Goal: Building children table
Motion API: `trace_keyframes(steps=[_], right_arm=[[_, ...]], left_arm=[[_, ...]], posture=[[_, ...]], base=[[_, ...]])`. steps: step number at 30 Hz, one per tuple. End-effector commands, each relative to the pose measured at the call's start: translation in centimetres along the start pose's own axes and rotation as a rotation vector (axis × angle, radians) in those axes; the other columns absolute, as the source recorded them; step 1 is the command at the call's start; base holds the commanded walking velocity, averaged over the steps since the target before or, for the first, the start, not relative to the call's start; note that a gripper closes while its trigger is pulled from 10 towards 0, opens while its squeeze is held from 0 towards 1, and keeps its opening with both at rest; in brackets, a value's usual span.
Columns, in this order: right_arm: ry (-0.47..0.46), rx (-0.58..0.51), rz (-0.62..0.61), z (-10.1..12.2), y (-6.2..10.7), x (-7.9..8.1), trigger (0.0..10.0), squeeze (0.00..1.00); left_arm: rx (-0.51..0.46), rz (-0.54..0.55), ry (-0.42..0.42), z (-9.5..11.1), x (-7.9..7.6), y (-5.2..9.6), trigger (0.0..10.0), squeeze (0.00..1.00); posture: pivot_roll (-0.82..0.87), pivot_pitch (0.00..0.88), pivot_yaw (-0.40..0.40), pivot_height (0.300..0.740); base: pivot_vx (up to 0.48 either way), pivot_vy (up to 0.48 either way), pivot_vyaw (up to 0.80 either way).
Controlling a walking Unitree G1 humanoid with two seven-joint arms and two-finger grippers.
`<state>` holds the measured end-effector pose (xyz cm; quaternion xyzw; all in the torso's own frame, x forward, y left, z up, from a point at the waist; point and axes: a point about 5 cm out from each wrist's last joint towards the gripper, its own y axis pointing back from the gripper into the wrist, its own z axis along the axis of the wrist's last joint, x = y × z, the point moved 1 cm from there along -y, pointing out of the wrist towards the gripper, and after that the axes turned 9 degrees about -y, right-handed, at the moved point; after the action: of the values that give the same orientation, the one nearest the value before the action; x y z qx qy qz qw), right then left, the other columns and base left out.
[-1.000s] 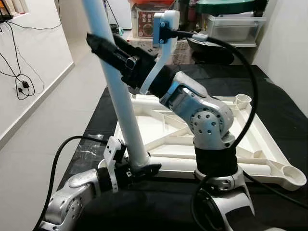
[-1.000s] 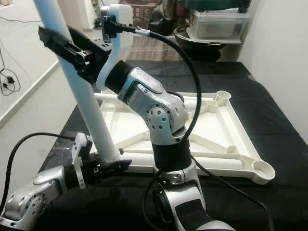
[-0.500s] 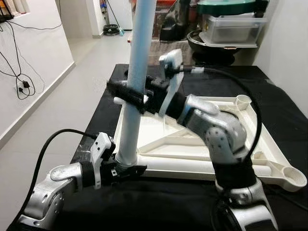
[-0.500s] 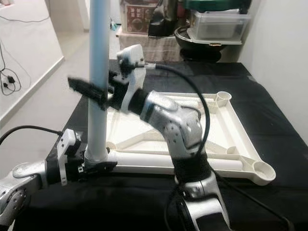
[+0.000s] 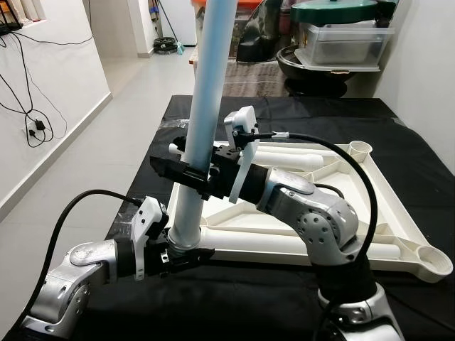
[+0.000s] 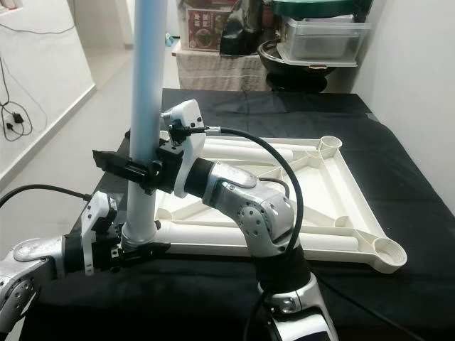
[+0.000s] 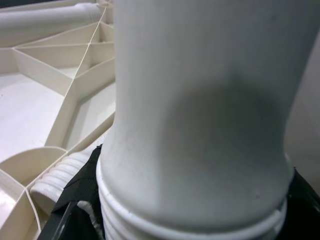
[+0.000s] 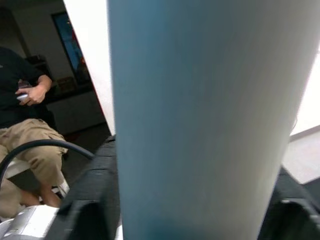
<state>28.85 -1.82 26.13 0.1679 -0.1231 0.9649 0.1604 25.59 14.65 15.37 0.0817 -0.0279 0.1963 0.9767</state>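
Black cloth (image 5: 398,142) under white tabletop (image 5: 341,206), pale tiled floor (image 5: 92,163)

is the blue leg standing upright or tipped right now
Nearly upright: the leg rises almost vertically from the tabletop corner, both grippers clamped on it.

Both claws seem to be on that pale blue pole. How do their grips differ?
The left claw clamps the table leg low, at its base near the tabletop's corner socket; the right claw clamps it higher, mid-shaft. The left arm reaches in low from the side; the right arm bends across over the tabletop. Both are shut on the leg, which stands nearly upright.
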Motion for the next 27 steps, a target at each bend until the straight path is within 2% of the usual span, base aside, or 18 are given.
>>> trace_keyframes(steps=[1, 9, 12, 16, 17, 21, 23, 27], right_arm=[[-0.015, -0.016, 0.021, 0.1, -0.1, 0.5, 0.0, 0.0], [-0.067, -0.065, 0.023, 0.1, -0.4, 0.8, 0.0, 0.0], [-0.109, -0.076, 0.023, -0.2, -0.5, 0.9, 0.0, 0.0], [-0.12, -0.08, 0.009, -0.4, -0.4, 0.9, 0.0, 0.0], [-0.121, -0.084, 0.002, -0.4, -0.4, 0.8, 0.0, 0.0], [-0.106, -0.116, -0.039, 0.0, -0.1, 0.3, 0.0, 0.0], [-0.059, -0.167, -0.124, 1.6, 0.9, -1.5, 0.0, 0.0], [-0.011, -0.189, -0.175, 2.8, 1.7, -2.7, 0.0, 0.0]], left_arm=[[0.008, -0.02, -0.021, 0.1, 0.0, 0.0, 10.0, 0.0], [0.027, -0.041, -0.031, -0.2, 0.0, 0.0, 10.0, 0.0], [0.051, -0.062, -0.077, -0.3, 0.3, 0.1, 10.0, 0.0], [0.057, -0.047, -0.115, -0.3, 0.6, 0.1, 10.0, 0.0], [0.056, -0.036, -0.13, -0.3, 0.7, 0.1, 10.0, 1.0], [0.023, 0.046, -0.156, 0.3, 1.7, 0.1, 10.0, 1.0], [-0.04, 0.075, -0.146, 1.6, 1.6, 0.7, 10.0, 1.0], [-0.073, 0.091, -0.147, 2.4, 1.3, 1.3, 10.0, 1.0]], posture=[[-0.01, 0.0, -0.01, 0.74], [-0.01, 0.0, 0.001, 0.74], [-0.02, 0.0, 0.003, 0.74], [-0.02, 0.0, 0.007, 0.74], [-0.02, 0.0, 0.007, 0.74], [-0.02, 0.0, 0.008, 0.74], [-0.01, 0.0, 0.004, 0.74], [-0.01, 0.0, 0.001, 0.74]], base=[[0.0, 0.0, 0.0], [0.0, 0.0, 0.0], [0.0, 0.0, 0.0], [0.0, 0.0, 0.0], [0.0, 0.0, 0.0], [0.0, 0.0, 0.0], [0.0, 0.0, 0.0], [0.0, 0.0, 0.0]])
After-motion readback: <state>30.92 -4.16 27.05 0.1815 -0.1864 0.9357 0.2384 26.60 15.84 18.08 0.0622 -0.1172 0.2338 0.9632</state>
